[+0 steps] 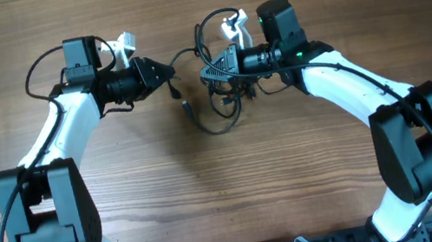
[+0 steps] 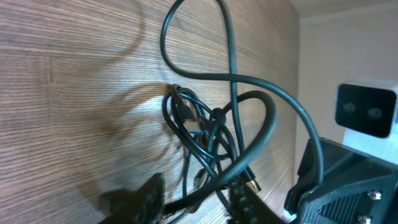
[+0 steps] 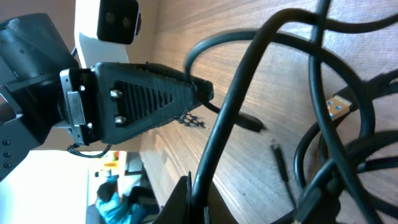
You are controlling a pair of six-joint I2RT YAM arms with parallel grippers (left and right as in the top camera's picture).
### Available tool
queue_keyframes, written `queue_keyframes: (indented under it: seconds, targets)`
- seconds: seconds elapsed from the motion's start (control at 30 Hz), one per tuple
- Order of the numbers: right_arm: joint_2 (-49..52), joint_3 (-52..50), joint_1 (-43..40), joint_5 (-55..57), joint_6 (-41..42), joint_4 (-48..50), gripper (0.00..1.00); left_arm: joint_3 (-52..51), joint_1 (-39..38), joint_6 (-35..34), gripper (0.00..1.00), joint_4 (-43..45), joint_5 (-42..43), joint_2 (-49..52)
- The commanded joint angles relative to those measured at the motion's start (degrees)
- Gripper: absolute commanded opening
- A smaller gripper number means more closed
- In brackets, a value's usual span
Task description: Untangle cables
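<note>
Two arms meet tip to tip over a wooden table (image 1: pixel 312 166); positions below are given relative to the right gripper (image 1: pixel 209 71).

The cables (image 1: pixel 227 94), thin black cords, are bunched in a knot directly under this gripper's tip and just behind it, touching it. One loop arcs past the gripper on its far side, away from the arm bases. A wider, slack loop lies on the wood on its near side. A single strand leaves the knot and runs away from the tip to the left gripper (image 1: pixel 169 73), which stands near and directly opposite. A free plug end (image 1: pixel 186 106) lies on the wood between the two tips, slightly to the near side.

In the right wrist view, the right gripper's fingers (image 3: pixel 178 199) are closed together on one strand of the cables, which climbs from them across the picture.

In the left wrist view, the left gripper's fingers (image 2: pixel 142 198) stand apart. Strands cross the gap between them; whether either pad touches a strand cannot be told.
</note>
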Motion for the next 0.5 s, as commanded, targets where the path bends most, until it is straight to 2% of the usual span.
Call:
queue_keyframes:
  seconds: [0.0,0.03,0.17,0.47]
  targets:
    - [-1.44,0.26,0.39,-3.06,2.32,0.98,0.04,-0.13,0.11,-0.37,0.51,0.09,1.84,-0.09]
    - [-1.46,0.26,0.39,-3.3,3.39,1.29,0.04,-0.13,0.11,-1.01,0.56,0.07,1.86,-0.09]
    - [-1.46,0.26,0.39,-5.57,5.88,4.68,0.04,-0.13,-1.36,-1.4,0.6,0.02,2.47,-0.09]
    - [-1.44,0.26,0.46,-9.66,12.41,11.96,0.04,-0.13,-8.57,-6.93,0.63,2.54,1.9,1.6]
